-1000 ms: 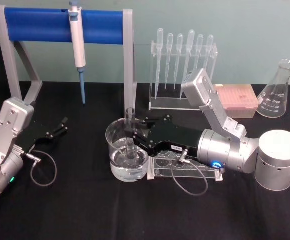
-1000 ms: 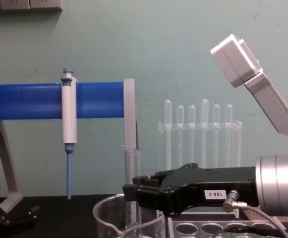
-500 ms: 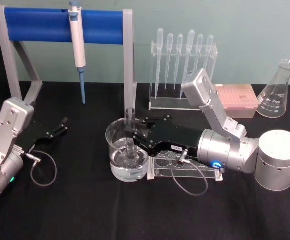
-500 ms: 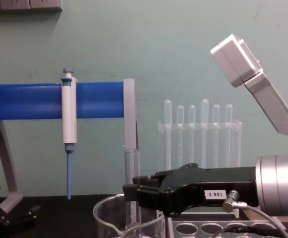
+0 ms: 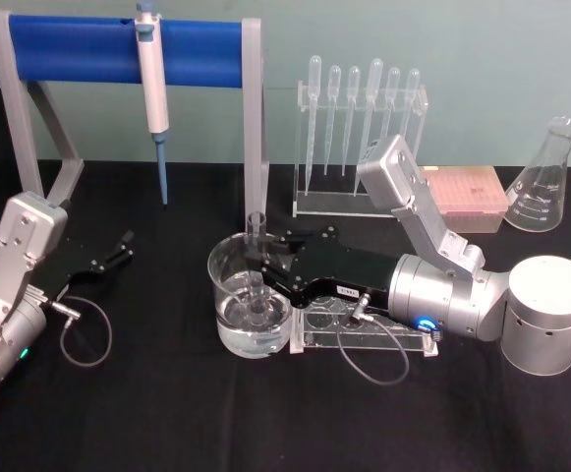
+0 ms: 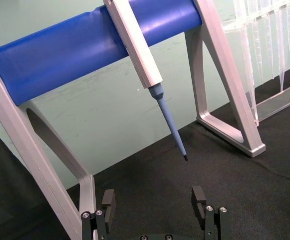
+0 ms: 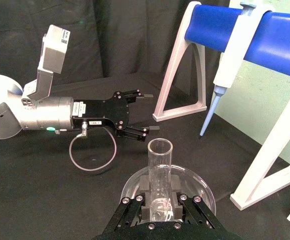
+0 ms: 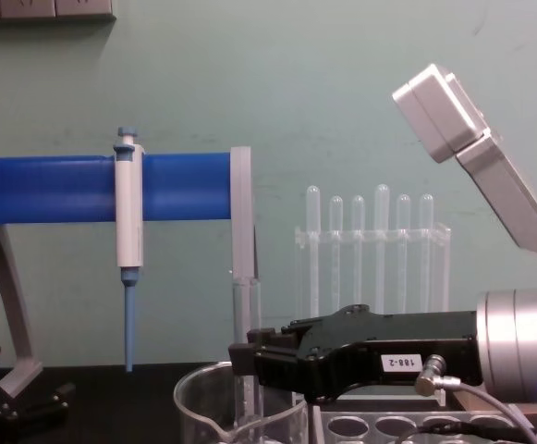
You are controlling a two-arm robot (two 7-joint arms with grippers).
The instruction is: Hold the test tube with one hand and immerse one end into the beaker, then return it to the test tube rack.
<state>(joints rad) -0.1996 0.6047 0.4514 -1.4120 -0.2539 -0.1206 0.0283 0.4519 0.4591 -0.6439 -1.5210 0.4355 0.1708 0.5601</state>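
Right gripper (image 5: 261,262) grips the test tube (image 5: 256,231) upright with its lower end down in the beaker (image 5: 220,295), apparently in the water, so the dip looks done and only the return to the rack (image 5: 310,334) remains; left gripper (image 5: 123,248) sits open, parked well apart

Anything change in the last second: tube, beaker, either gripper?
Nothing visibly changed. The right gripper still holds the test tube upright with its lower end inside the beaker. The left gripper stays open, parked at the left.
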